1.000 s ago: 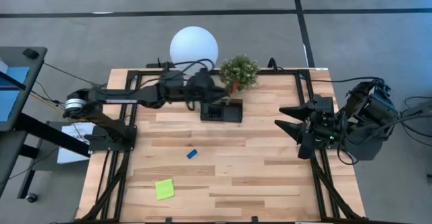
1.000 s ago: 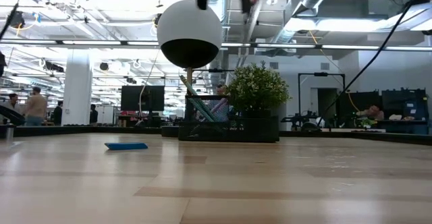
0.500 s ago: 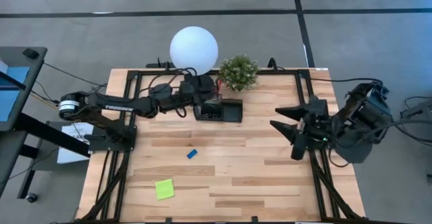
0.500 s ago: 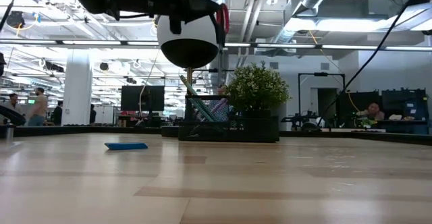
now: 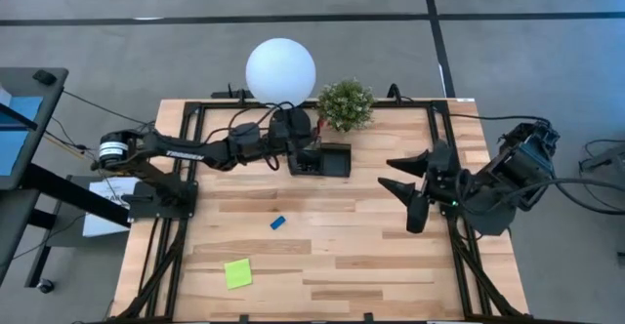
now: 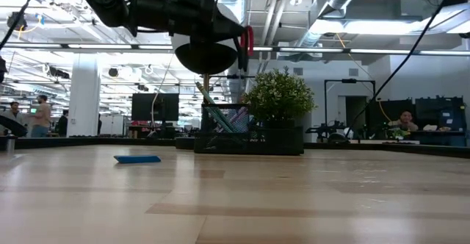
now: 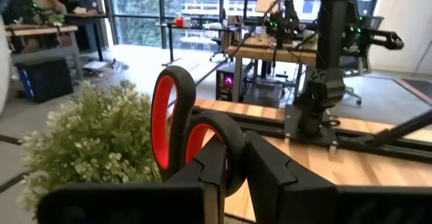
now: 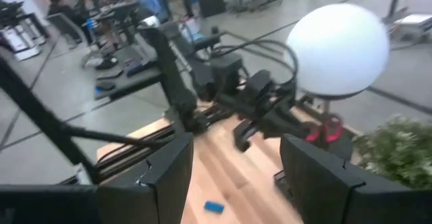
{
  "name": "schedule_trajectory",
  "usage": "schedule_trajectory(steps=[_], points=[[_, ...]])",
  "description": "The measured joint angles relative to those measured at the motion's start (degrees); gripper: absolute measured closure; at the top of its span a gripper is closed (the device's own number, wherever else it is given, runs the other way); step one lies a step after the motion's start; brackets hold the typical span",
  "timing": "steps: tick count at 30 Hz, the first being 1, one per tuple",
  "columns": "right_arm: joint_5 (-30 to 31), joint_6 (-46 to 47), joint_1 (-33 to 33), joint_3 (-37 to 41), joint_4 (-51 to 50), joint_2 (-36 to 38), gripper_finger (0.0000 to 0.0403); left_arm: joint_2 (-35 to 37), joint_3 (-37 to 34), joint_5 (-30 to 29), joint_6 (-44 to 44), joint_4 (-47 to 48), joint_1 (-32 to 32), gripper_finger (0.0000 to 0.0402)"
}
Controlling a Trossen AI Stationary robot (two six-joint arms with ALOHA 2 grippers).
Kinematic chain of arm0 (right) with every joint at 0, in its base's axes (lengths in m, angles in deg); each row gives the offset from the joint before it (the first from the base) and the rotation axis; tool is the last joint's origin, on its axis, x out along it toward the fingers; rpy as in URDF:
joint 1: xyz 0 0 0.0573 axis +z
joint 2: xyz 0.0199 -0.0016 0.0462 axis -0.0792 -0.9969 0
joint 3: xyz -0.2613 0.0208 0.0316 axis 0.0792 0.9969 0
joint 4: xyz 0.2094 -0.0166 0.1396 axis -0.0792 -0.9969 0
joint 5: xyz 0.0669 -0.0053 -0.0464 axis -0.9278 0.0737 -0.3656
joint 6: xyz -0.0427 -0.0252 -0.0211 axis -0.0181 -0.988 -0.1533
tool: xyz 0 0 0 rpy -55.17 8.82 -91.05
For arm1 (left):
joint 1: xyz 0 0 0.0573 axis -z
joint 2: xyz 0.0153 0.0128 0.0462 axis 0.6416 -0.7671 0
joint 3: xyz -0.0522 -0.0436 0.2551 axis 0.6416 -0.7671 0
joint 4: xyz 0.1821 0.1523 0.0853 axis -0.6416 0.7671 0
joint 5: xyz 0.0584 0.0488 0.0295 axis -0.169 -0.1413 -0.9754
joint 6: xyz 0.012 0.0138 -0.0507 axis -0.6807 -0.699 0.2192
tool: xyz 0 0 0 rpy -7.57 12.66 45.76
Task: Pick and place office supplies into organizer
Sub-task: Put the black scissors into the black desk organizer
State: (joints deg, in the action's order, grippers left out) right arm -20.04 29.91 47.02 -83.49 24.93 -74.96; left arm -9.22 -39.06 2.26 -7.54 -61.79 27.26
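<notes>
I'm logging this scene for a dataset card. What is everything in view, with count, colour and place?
scissors: one pair, red handles, held by the left gripper above the organizer
organizer: one, black, far middle of the table, with pens standing in it
eraser: one, blue, table middle, lying flat
sticky pad: one, lime green, near left part of the table
potted plant: one, green, right behind the organizer
lamp: one, white globe, far edge, left of the plant
table: one, light wood with a black frame
people: several, far off in the room behind, low view
left gripper: shut on the scissors, over the organizer
right gripper: open, empty, over the table's right side
</notes>
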Motion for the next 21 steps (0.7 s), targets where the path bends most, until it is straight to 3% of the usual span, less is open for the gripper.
schedule_trajectory(steps=[18, 21], points=[[-2.67, 0.00, -0.31, 0.00, 0.56, 0.00, 0.0187, -12.15, 0.07, -3.54, 6.94, -7.25, -0.01, 0.0376], [-2.71, 0.00, -0.31, 0.00, 0.56, 0.00, 0.0187, -12.34, 0.12, -4.54, 9.51, -6.23, 0.08, 0.0353]])
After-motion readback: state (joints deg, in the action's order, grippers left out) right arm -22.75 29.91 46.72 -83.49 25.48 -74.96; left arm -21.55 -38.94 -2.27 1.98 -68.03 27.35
